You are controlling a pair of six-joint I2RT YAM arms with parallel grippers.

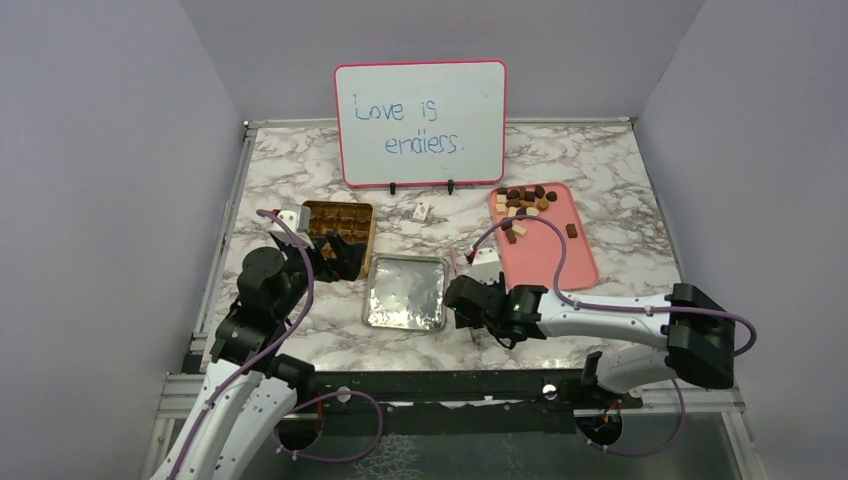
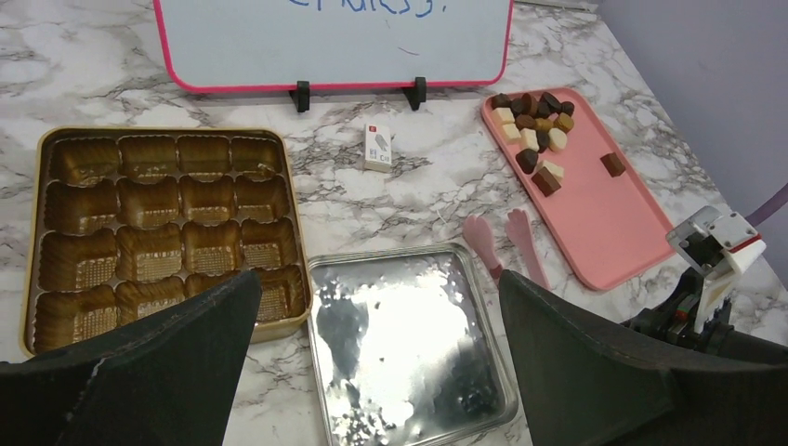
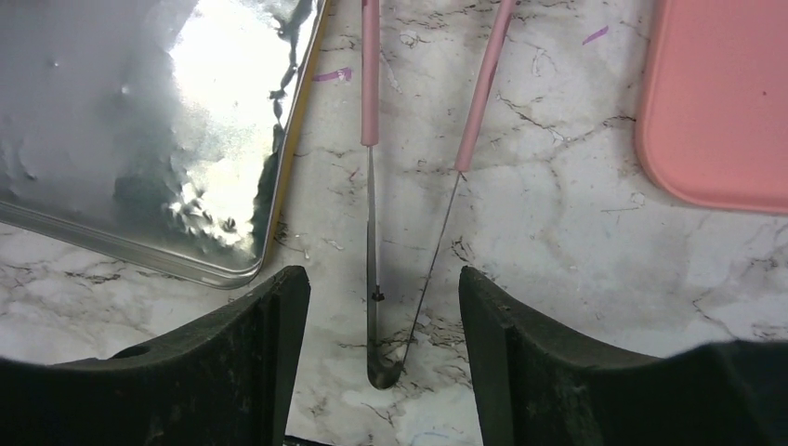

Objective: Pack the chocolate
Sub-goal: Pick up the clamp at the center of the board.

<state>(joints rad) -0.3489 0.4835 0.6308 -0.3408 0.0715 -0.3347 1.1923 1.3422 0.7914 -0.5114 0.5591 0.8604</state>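
The chocolate (image 1: 523, 203) (image 2: 537, 130), several dark, brown and cream pieces, lies in a heap at the far end of a pink tray (image 1: 560, 262) (image 2: 613, 223). The gold tin (image 1: 338, 222) (image 2: 158, 223) stands at the left with every pocket I can see empty. Pink-tipped metal tongs (image 2: 516, 243) (image 3: 370, 74) lie on the marble between the silver lid (image 1: 405, 292) (image 3: 139, 121) and the tray. My right gripper (image 1: 462, 300) (image 3: 383, 288) is low over the tongs' hinged end, its jaws on either side and apart from the metal. My left gripper (image 1: 335, 255) (image 2: 378, 297) hangs open and holds nothing, over the tin's near edge and the lid.
A whiteboard (image 1: 420, 122) with handwriting stands at the back on two black feet. A small white card (image 1: 421, 211) (image 2: 377, 149) lies in front of it. The silver lid lies open side up right beside the tin. Grey walls close in the marble table on three sides.
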